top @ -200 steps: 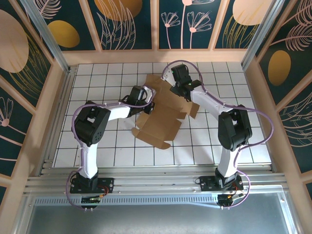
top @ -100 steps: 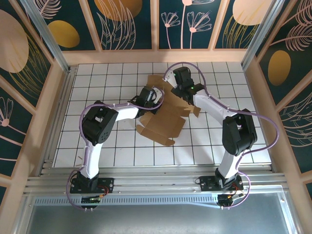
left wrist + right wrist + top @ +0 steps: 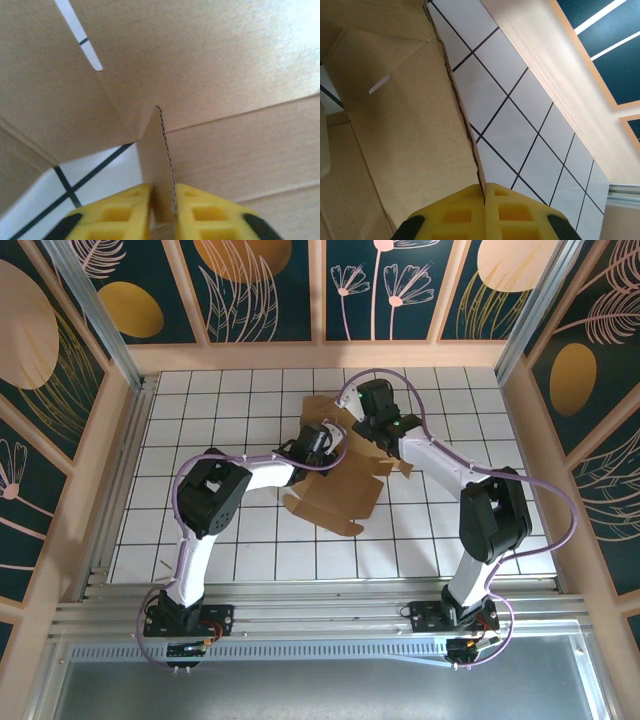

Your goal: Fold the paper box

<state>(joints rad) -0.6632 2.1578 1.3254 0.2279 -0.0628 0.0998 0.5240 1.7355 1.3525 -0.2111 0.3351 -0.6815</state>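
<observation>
Left jaws are slightly open around a raised flap and right jaws pinch an edge of the paper box (image 3: 340, 495), which lies partly folded mid-worktop (image 3: 200, 400), toward the far edge. We judge the cardboard light, stiff yet creasable and easily torn; flap edges beside the scored folds look best for gripping.

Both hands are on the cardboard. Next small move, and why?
Probably swing the left hand inward to fold the flap between its open fingers along the crease, with the right hand anchoring the panel edge it grips. The paper box lies largely unfolded, and that flap stands upright.
</observation>
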